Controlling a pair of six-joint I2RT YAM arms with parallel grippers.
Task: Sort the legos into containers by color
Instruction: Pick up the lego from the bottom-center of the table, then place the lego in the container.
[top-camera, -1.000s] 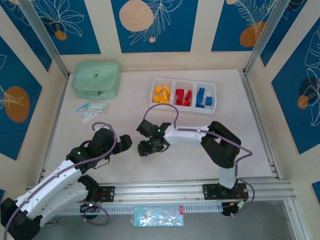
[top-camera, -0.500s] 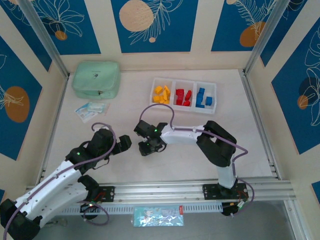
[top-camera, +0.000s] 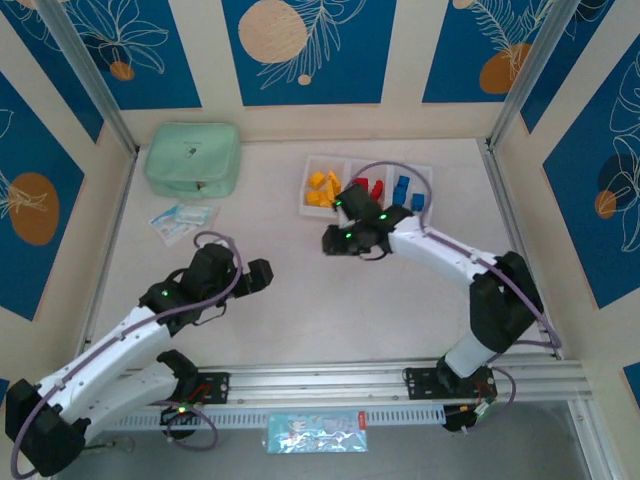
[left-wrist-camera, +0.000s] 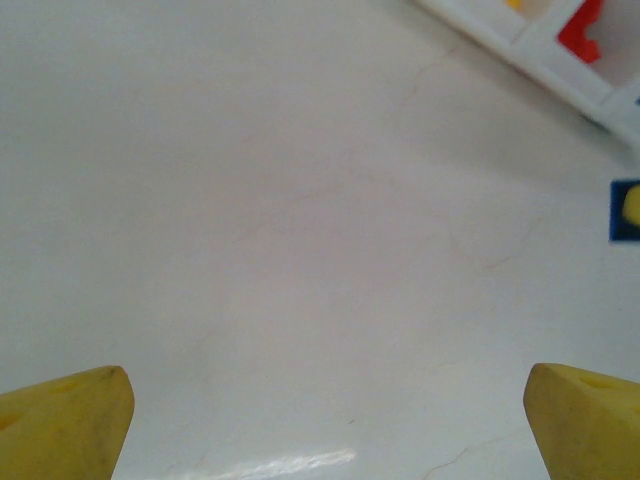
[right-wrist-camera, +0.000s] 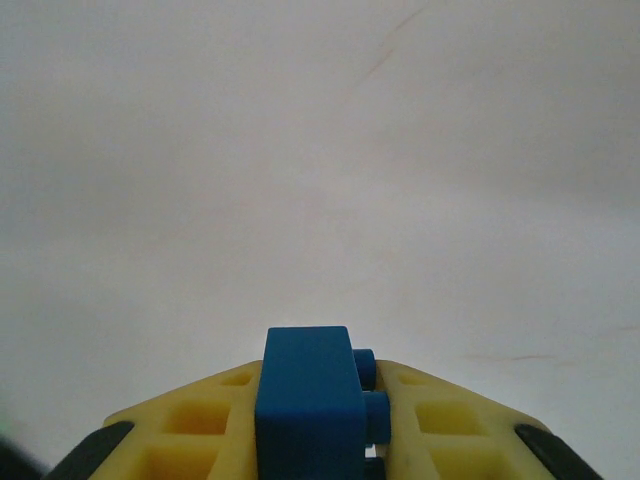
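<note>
Right arm has swung off the middle of the worktop (top-camera: 300, 335) toward the far edge. The right gripper (top-camera: 334, 241) now sits just short of the near rim of the white tray (top-camera: 322, 161); a second ago it was low over the centre. Left arm has crept forward slightly, pose otherwise alike.

Right jaws: closed narrow on a blue brick (right-wrist-camera: 306, 400). Studs point sideways into one yellow finger (right-wrist-camera: 440, 425). Brick sits square in the grip and looks carried, not resting.

Left gripper (left-wrist-camera: 320, 430): jaws spread wide, nothing between them, bare worktop beneath. A corner of the tray shows at the upper right of its wrist view.

Tray lies along the far edge, right of centre, with three cells in a row. Yellow-orange legos (top-camera: 322, 187) are in the left cell, red legos (top-camera: 365, 192) in the middle, blue legos (top-camera: 403, 192) in the right.

Key relation: the holding jaws stand off the tray's left end, in front of the yellow cell. The blue compartment (top-camera: 412, 178) lies two cells along the tray's long axis, toward the worktop's right edge and a little farther back.

Right arm is the one nearer the tray; left gripper is well apart, toward the near left corner.

Likely next: carry rightward past yellow and red, then release. Letting go early would put the brick in the wrong cell.
</note>
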